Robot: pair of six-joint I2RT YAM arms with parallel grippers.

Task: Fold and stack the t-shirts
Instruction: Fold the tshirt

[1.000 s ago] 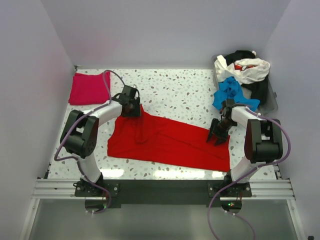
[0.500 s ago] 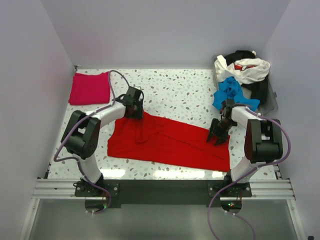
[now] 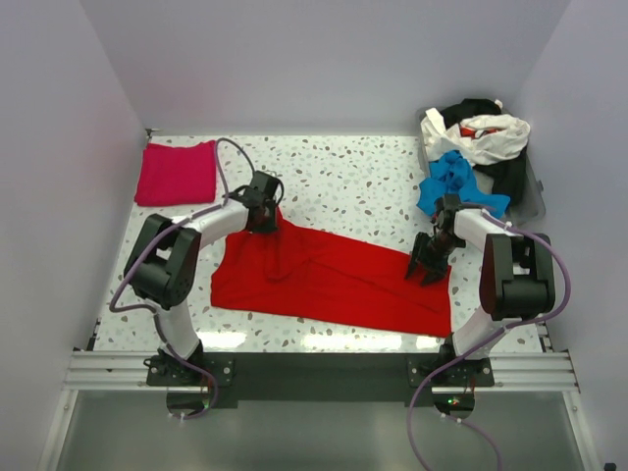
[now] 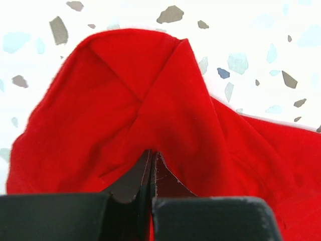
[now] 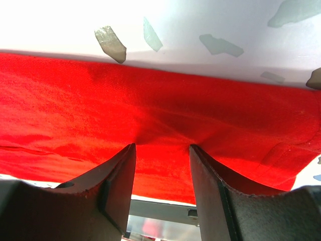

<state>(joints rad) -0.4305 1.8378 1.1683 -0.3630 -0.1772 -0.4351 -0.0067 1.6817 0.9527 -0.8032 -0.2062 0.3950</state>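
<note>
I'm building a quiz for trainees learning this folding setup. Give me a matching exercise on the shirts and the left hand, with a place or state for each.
Column one:
1. red t-shirt
2. magenta-pink t-shirt
3. blue t-shirt
4. left hand

Column two:
A. folded flat, far left corner
B. crumpled, at the right side
C. spread out in the middle
D. clamped shut on cloth

Pairs: 1-C, 2-A, 3-B, 4-D

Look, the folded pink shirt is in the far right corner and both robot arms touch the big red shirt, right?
Not quite. The folded magenta-pink t-shirt lies in the far left corner, not the right, as the top external view shows. Both the left end effector and the right end effector do touch the red t-shirt.
</note>
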